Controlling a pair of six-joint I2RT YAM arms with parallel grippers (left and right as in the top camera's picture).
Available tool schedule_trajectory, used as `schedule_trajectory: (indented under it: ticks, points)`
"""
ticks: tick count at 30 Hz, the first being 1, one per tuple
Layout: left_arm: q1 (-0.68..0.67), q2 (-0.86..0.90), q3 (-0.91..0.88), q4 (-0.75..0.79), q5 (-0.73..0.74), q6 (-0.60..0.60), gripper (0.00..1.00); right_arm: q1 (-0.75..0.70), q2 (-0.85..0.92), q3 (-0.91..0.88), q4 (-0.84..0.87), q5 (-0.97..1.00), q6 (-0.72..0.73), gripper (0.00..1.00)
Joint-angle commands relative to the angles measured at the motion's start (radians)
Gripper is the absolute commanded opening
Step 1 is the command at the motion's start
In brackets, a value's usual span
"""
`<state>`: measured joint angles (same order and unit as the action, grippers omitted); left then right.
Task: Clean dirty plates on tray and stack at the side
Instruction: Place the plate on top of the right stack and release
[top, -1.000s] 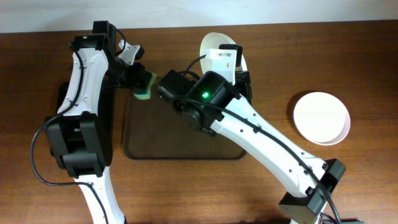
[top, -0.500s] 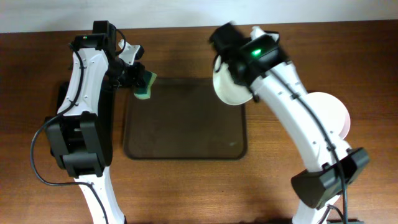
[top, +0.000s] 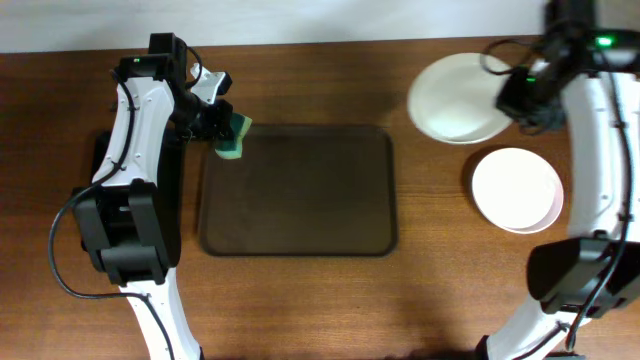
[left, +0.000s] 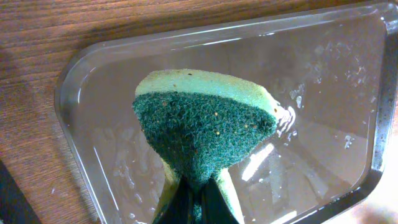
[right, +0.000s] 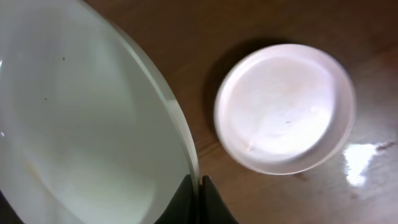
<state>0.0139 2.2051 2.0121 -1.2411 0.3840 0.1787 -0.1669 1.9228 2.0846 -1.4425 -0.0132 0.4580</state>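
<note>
Between the right gripper's (right: 198, 194) closed fingers sits the rim of a white plate (top: 455, 98), held above the wooden table (top: 450, 290). Just beside that gripper, on its near side, a second white plate (top: 517, 189) lies flat on the table; the wrist view shows bare wood between the two. Well off to the gripper's left lies the dark brown tray (top: 300, 235), its surface wet and glistening. Over the tray's far left corner the left gripper (left: 194, 202) pinches a green sponge (left: 205, 130), its rough scouring face turned toward the wrist camera.
</note>
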Motion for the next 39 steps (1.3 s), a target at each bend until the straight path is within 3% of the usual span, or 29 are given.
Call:
schedule_trajectory:
  ticks: [1,12,23,33,34,35,36,37,39]
  points:
    - [-0.003,0.005,0.018,0.003,0.000,-0.009,0.00,-0.112,-0.020,-0.091,0.012,-0.055,-0.005,0.04]
    - [-0.030,0.005,0.018,0.001,0.000,-0.009,0.00,-0.360,-0.020,-0.422,0.165,-0.058,-0.005,0.04]
    - [-0.066,0.005,0.018,0.010,0.000,-0.009,0.00,-0.386,-0.020,-0.655,0.295,0.034,0.014,0.04]
    - [-0.065,0.005,0.018,0.010,0.000,-0.009,0.00,-0.396,-0.021,-0.659,0.283,0.073,0.009,0.04]
    - [-0.065,0.005,0.018,0.010,0.000,-0.009,0.00,-0.395,-0.021,-0.659,0.282,0.073,0.009,0.07]
    - [-0.065,0.005,0.018,0.010,0.000,-0.009,0.00,-0.395,-0.021,-0.659,0.282,0.069,0.004,0.17]
    - [-0.065,0.005,0.018,0.011,0.000,-0.009,0.00,-0.396,-0.021,-0.659,0.284,0.047,-0.026,0.31]
    - [-0.065,0.005,0.020,0.010,0.000,-0.010,0.00,-0.395,-0.021,-0.658,0.284,0.024,-0.051,0.52]
    - [-0.062,0.005,0.037,0.006,0.000,-0.010,0.00,-0.395,-0.021,-0.640,0.276,-0.013,-0.085,0.69]
